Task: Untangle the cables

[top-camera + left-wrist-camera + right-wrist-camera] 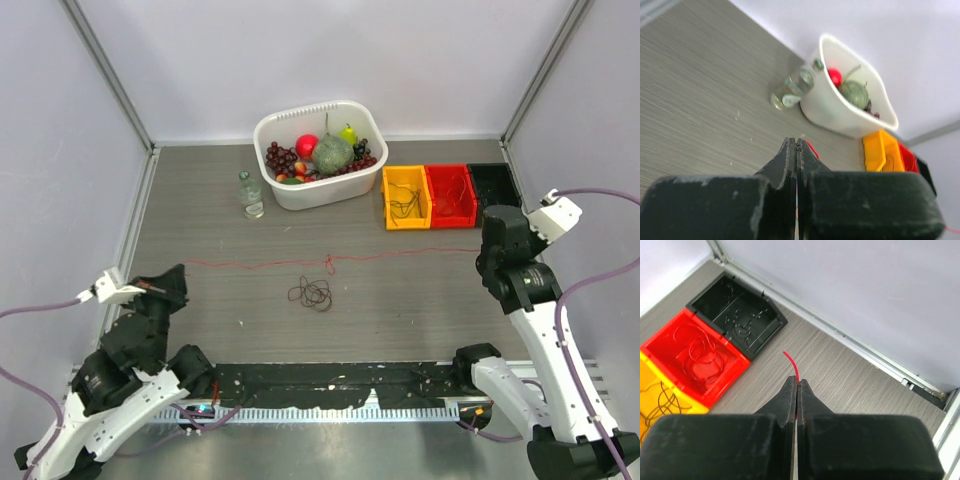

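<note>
2 ends of 1 thin red cable (400, 254) are pinched, 1 in the left gripper (797, 142) and 1 in the right gripper (797, 382), and it runs nearly straight across the table (200, 200) between them. Just beside its knotted middle lies a loose dark coil (311, 293), touching neither gripper.

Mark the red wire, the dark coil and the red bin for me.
red wire (250, 265), top view, straight stretch left of the knot.
dark coil (312, 293), top view, middle of its loops.
red bin (453, 221), top view, its near wall.
</note>
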{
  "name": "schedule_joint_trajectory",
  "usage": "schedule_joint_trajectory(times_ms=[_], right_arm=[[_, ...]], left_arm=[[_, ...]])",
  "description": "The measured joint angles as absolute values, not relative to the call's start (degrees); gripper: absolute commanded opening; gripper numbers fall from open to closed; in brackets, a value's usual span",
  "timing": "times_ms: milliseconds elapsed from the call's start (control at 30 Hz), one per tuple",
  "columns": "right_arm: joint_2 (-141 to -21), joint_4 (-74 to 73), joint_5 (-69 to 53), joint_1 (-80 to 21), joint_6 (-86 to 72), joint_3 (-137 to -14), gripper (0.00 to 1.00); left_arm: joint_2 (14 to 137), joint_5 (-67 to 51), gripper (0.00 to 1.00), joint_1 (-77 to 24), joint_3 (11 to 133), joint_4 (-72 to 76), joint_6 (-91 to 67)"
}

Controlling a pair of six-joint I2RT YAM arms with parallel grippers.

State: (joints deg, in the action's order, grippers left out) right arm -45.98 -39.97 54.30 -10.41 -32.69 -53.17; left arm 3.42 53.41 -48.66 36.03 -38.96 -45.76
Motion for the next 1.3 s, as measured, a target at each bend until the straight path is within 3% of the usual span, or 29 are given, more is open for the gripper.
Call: schedule_joint_trajectory(times_ms=[400, 667, 800, 1133, 1300], right_arm=[[-43.79, -41.28, 59.18, -9.08, -32.91, -55.94, 0.01], [-43.75, -41.74, 59.75, -8.88, -32.62, -57.14, 0.01], [-43.86, -40.82, 54.59, -8.86, -31.00, -57.36, 0.01], [-44.21, -38.68, 27.20, -8.86, -24.93, -57.39, 0.01], [-46.17, -39.09, 18.72, -8.86, -23.31, -57.54, 0.01]], left_arm=[[0.60, 72.27, 0.00, -48.66, 45.58, -44.07, -45.58], [0.62, 73.91, 0.00, -48.69, 45.74, -40.60, -40.38], [7.31, 61.98, 0.00, -48.95, 41.54, -29.36, -36.53], [63.40, 14.20, 0.00, -49.28, 46.39, 3.31, -39.83], [84.66, -2.33, 0.00, -50.98, 52.07, 14.44, -42.15]])
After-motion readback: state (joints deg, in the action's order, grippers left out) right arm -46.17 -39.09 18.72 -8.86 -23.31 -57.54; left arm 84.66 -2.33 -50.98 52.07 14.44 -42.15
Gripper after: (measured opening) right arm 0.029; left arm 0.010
